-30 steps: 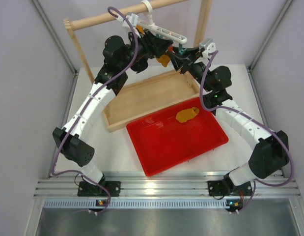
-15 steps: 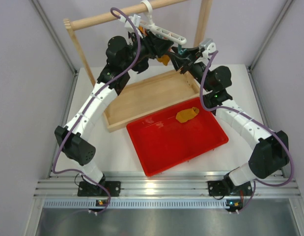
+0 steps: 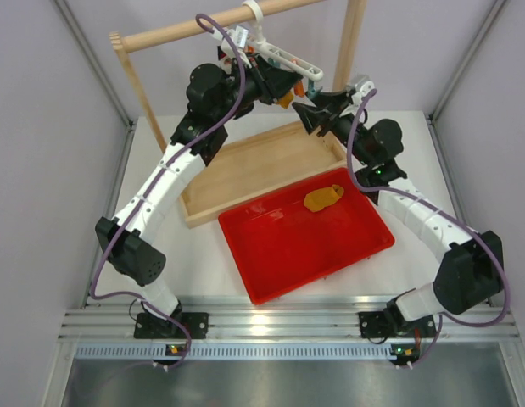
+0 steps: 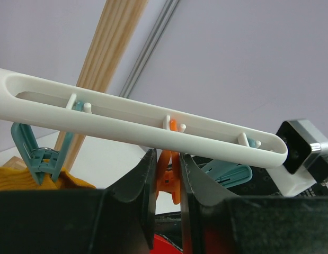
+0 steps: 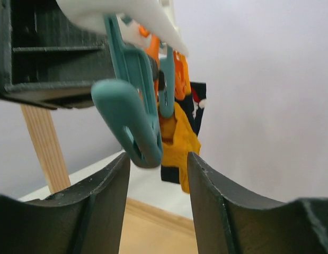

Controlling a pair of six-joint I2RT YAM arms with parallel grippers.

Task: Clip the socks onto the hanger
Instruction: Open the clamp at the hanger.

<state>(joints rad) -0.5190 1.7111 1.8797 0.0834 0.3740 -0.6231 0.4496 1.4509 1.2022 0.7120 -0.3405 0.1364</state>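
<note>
The white hanger [image 3: 283, 58] hangs by its hook from the wooden rail [image 3: 173, 34]. In the left wrist view my left gripper [image 4: 166, 156] is shut on an orange clip [image 4: 172, 180] under the hanger bar [image 4: 137, 124]. Left of it a teal clip [image 4: 41, 156] pinches one mustard sock [image 4: 23, 177]. In the right wrist view my right gripper [image 5: 158, 159] stands open just below a teal clip [image 5: 133, 123], not gripping it; the clipped sock [image 5: 179, 142] hangs behind it. The other mustard sock [image 3: 323, 197] lies in the red tray [image 3: 245, 246].
A shallow wooden tray [image 3: 245, 165] lies under the rail, touching the red tray's far edge. A dark sock [image 5: 197, 100] hangs behind the mustard one. The rail's uprights [image 3: 351, 38] stand close to both arms, and grey walls close in the table.
My left gripper has closed onto the orange clip. My right gripper has opened and drawn back a little from the hanger's end.
</note>
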